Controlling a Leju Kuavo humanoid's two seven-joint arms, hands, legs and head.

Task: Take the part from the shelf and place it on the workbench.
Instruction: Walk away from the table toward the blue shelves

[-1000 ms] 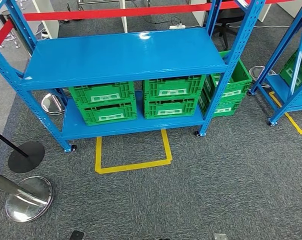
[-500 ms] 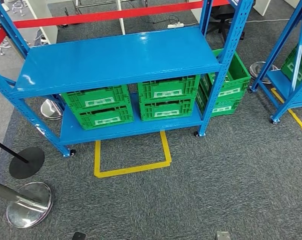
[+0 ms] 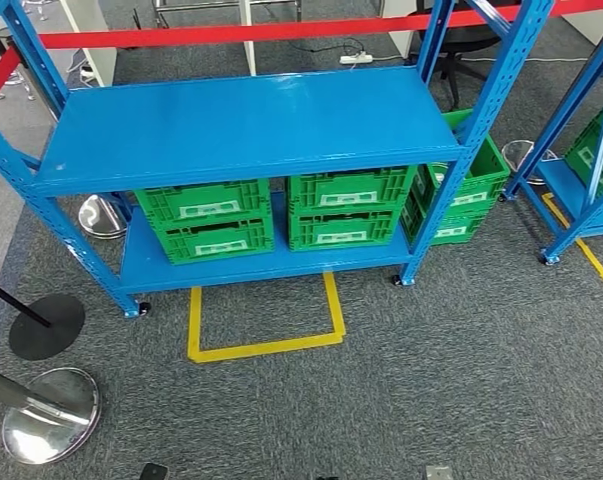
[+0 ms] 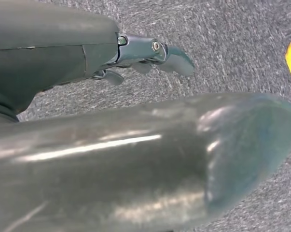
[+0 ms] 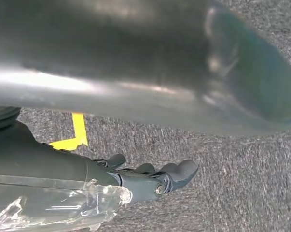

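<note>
Item: blue shelf [image 3: 245, 125], two tiers, directly ahead of you; the upper tier is bare, so the part you are after is not lying there. Item: green crates [image 3: 207, 220], stacked in pairs side by side on the lower tier, with a further stack [image 3: 464, 190] on the carpet behind the shelf's right upright; the part is most likely inside one of these, though the head view shows only the fronts of those on the shelf and you cannot tell which. Item: yellow floor marking [image 3: 264, 345], an open-topped box taped on the grey carpet [image 3: 434, 380] against the shelf's front edge, evidently your standing mark for reaching the lower tier. Item: left hand [image 4: 147, 55], hanging over the carpet, fingers loosely extended and apart, holding nothing. Item: right hand [image 5: 151, 179], likewise hanging, fingers extended and apart, empty; both sit low because no reach has begun. Clearance: the carpet between you and the marking is open. Note the chrome stanchion base [image 3: 49, 415] and a dark base [image 3: 45, 325] near your left, a red barrier tape [image 3: 207, 37] behind the shelf, and a second blue rack [image 3: 585, 150] well apart on your right. Headroom over the crates is tight under the upper tier, so expect to draw a crate or reach in low.
</note>
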